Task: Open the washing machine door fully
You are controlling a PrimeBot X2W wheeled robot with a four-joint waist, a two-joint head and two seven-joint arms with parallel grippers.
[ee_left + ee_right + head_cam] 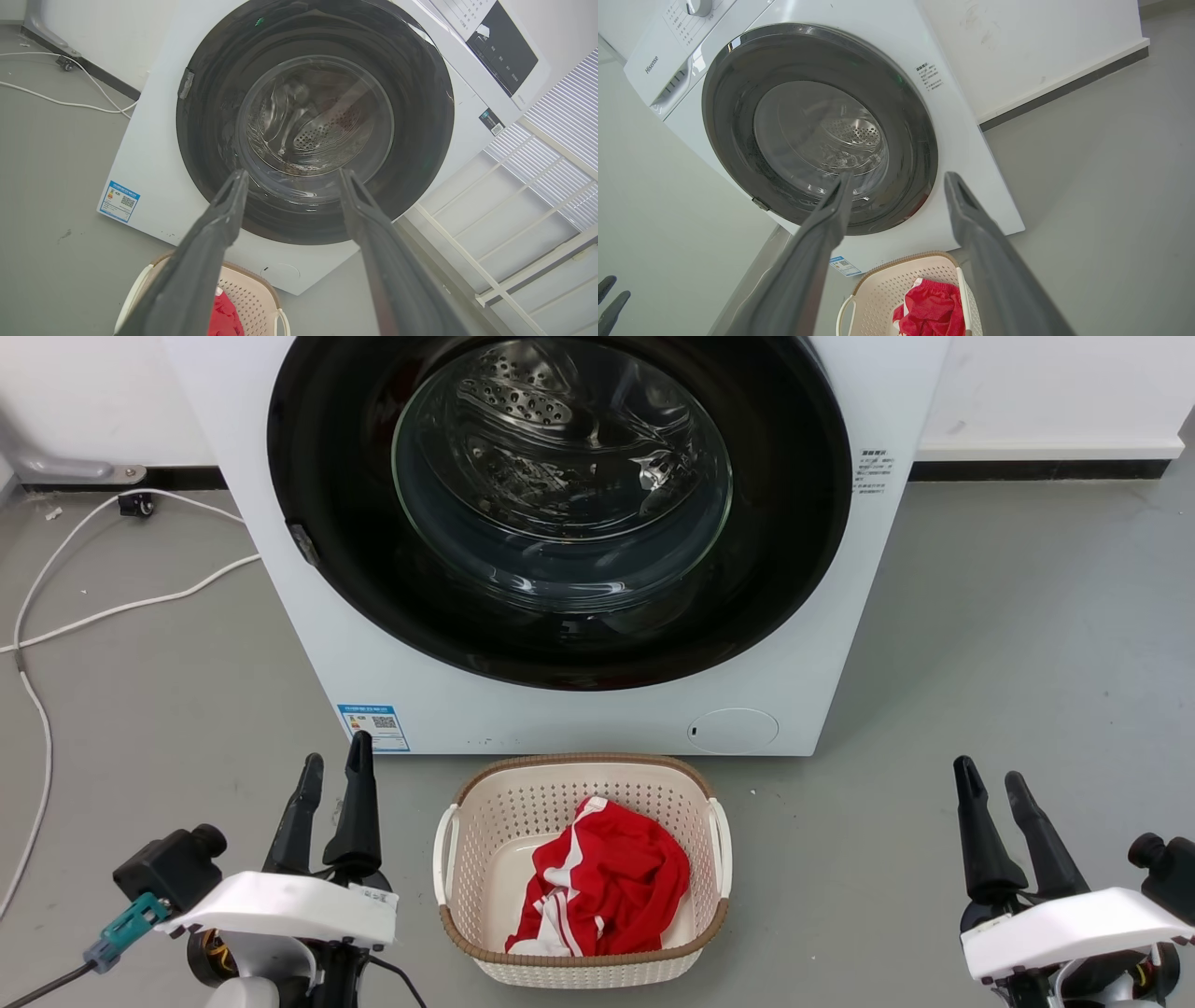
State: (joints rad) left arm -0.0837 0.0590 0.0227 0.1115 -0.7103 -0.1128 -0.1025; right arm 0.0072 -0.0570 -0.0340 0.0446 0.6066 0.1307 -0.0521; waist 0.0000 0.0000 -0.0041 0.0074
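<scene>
dark fingers of the left gripper [336,751] were spread apart with nothing between them, hovering over the grey floor [1027,644] at near left. right gripper [990,773] same: fingers apart, empty, near right. both pointed toward the far side. between them sat a cream perforated basket [523,803] with a red and white cloth [607,887] in it, just in front of the washing machine [579,719]. the washing machine door [560,504] was at far centre, shut flush against the white front. it had a glossy black ring around a clear glass bowl, with the steel drum visible through the glass. both grippers were well apart from it. small grey tab [301,543] on the door's left edge. blue label [373,726] low left on the machine front, round flap [733,731] low right. white cable [121,607] lay on the floor at far left.
</scene>
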